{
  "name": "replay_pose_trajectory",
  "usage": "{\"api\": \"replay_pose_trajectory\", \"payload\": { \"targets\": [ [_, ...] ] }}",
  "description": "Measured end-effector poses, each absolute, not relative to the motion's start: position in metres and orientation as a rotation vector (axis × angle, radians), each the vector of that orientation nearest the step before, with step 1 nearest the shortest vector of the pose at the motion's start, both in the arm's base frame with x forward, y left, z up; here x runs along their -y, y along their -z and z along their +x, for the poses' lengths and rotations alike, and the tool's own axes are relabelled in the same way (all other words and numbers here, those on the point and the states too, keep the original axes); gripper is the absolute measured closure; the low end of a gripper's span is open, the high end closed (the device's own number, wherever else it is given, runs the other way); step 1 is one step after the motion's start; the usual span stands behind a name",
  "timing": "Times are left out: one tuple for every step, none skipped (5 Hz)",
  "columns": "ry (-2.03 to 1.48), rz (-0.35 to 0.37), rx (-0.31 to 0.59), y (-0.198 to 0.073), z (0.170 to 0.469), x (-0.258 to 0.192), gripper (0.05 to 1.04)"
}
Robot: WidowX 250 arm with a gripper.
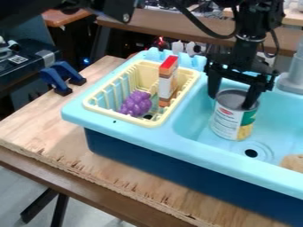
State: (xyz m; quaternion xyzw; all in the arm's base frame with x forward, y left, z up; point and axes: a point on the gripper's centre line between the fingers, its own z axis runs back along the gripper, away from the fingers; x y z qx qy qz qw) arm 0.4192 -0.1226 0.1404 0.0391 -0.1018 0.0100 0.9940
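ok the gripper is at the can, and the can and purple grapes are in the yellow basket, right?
The can is in the blue sink, not the yellow basket, per the camera view. The gripper is at it, and the basket holds the purple grapes.

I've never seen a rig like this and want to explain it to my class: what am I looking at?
This is one picture, from a fixed camera looking down at a slant. The machine is a black robot arm; its gripper hangs at the top of a labelled can in a light-blue toy sink. Whether the can is actually gripped, I can't tell. To its left in the picture, a pale yellow basket holds purple toy grapes and an upright box with a red top. It all sits on a wooden board.
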Motion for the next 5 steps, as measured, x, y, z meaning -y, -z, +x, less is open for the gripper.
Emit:
{"api": "replay_pose_trajectory", "payload": {
  "targets": [
    [-0.007,0.024,0.205,-0.141,0.424,0.139,0.083],
    [0.021,-0.006,0.188,-0.140,0.430,0.157,0.083],
    [0.045,-0.057,0.193,-0.141,0.434,0.169,0.083],
    [0.089,-0.064,0.202,-0.143,0.433,0.182,0.083],
    [0.123,-0.077,0.211,-0.139,0.425,0.202,0.082]
  ]
}}
